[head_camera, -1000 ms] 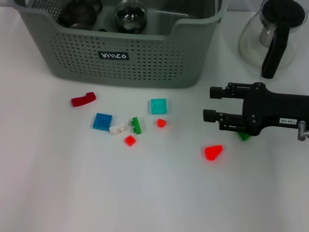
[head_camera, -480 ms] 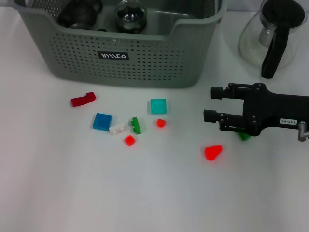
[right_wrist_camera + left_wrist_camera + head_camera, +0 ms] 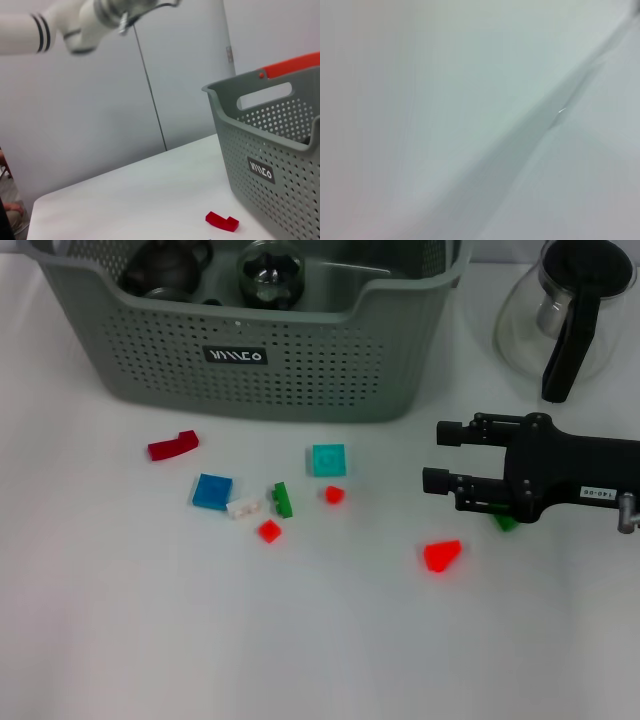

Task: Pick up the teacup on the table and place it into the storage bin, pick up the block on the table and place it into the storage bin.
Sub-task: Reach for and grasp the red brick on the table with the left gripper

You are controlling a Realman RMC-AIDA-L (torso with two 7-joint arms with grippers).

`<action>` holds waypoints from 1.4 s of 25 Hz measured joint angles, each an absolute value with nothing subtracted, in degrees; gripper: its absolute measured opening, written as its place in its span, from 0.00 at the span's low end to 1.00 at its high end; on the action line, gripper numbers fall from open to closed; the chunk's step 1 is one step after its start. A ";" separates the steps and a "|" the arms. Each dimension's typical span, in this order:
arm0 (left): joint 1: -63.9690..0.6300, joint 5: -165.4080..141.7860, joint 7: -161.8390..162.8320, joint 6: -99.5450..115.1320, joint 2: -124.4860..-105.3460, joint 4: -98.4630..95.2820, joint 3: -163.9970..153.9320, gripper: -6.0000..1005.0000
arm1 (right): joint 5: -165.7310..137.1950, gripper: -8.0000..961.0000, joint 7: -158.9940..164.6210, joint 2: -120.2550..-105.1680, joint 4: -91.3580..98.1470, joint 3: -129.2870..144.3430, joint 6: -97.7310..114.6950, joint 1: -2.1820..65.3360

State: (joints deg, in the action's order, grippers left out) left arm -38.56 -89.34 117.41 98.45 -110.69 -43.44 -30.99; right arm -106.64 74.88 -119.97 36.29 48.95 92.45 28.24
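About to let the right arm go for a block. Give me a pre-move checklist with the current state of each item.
1. Right gripper open and holding nothing: ok, its two fingers stand apart with only table showing between them.
2. A block close to that gripper: ok, the red block lies just in front of and below it; a green block is partly hidden under the gripper body.
3. Storage bin open on top: ok, with dark rounded items already inside.
4. Glass pot away from the gripper: ok, it stands behind the arm, apart from it.
5. Left gripper position: raised high above the table.
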 joint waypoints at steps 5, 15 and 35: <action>-35.15 -91.06 110.90 112.41 -109.26 -41.47 -31.26 0.55 | -106.67 0.70 74.75 -119.97 36.29 48.97 92.48 28.48; -32.57 -122.12 111.21 114.95 -110.44 -55.99 -36.91 0.55 | -106.94 0.70 74.87 -119.93 36.30 48.96 92.56 28.63; -35.36 -155.78 114.18 91.74 -121.68 -69.11 -54.15 0.55 | -106.69 0.70 74.97 -119.88 36.30 48.95 92.11 28.65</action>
State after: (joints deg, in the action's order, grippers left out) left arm -35.36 -155.78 114.18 91.74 -121.68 -69.11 -54.15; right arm -106.69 74.97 -119.88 36.30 48.95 92.11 28.65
